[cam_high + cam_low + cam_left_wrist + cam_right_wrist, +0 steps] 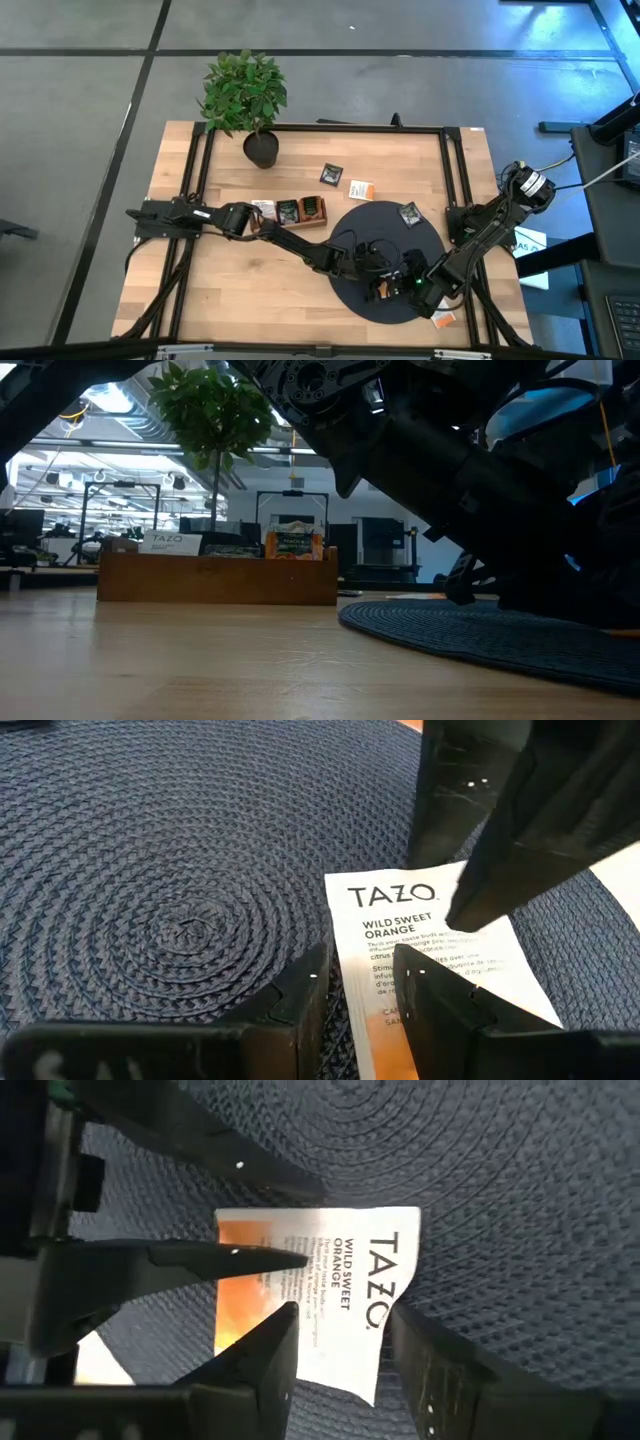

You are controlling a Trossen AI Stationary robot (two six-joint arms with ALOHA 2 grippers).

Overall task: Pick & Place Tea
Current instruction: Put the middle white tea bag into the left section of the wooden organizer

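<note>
Closest in, left end effector [365, 970] low over the black mat [180, 870], fingers parted, holding nothing, straddling one edge of a white Wild Sweet Orange sachet [400, 920]. Meeting it from the opposite side, right end effector [340, 1325], likewise spread and empty, set across the same sachet's printed end. Flat on the mat between the two, and right under both sets of fingers rather than off to either side. Long side apparently running along the left arm's reach and across the right's finger gap. Neither arm clearly nearer, so probably a matter of which closes first without fouling the other.

Farther out, a dark sachet [409, 214] at the mat's rim, another dark one [331, 174] and a white-orange one [360, 187] on the bare counter [250, 280]. Left of those, the wooden tray [290, 210], partly filled, then a potted plant [250, 100] at the far edge.
</note>
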